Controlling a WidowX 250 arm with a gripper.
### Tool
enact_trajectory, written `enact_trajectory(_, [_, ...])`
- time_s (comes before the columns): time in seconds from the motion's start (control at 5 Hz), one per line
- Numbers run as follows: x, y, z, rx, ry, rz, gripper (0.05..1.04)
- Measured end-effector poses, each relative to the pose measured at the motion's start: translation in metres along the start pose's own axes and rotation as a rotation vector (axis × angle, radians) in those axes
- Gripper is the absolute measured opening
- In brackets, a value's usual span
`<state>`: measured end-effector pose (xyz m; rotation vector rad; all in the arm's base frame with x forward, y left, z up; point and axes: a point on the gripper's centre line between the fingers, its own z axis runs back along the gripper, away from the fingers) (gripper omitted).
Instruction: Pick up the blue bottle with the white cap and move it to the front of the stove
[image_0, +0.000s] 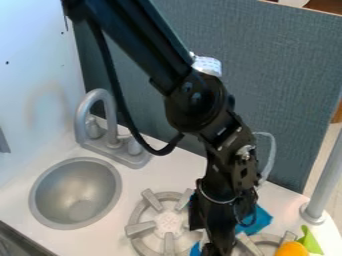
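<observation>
The black gripper (219, 231) hangs down at the bottom of the camera view, right of centre, between the two stove burners. A blue cloth (255, 221) lies behind it and shows on its right side, with another blue bit at its lower left; whether the gripper touches the cloth is hidden. To the right, at the bottom edge, is an orange object (292, 249) with a green part (309, 241) beside it, close to the right burner.
The left burner (150, 222) is just left of the gripper, and the right burner (266, 240) is partly covered. A round metal sink (44, 202) and a grey faucet (109, 134) stand at the left. A grey post (327, 177) rises at the right edge.
</observation>
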<state>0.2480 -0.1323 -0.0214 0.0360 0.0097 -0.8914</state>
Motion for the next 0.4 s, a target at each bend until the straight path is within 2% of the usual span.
enact_trajectory(0.2, [0.001, -0.003, 0.017, -0.034, -0.013, 0.011, 1.009])
enact_trajectory(0.4, [0.006, 0.002, 0.056, -0.067, -0.074, 0.054, 1.007])
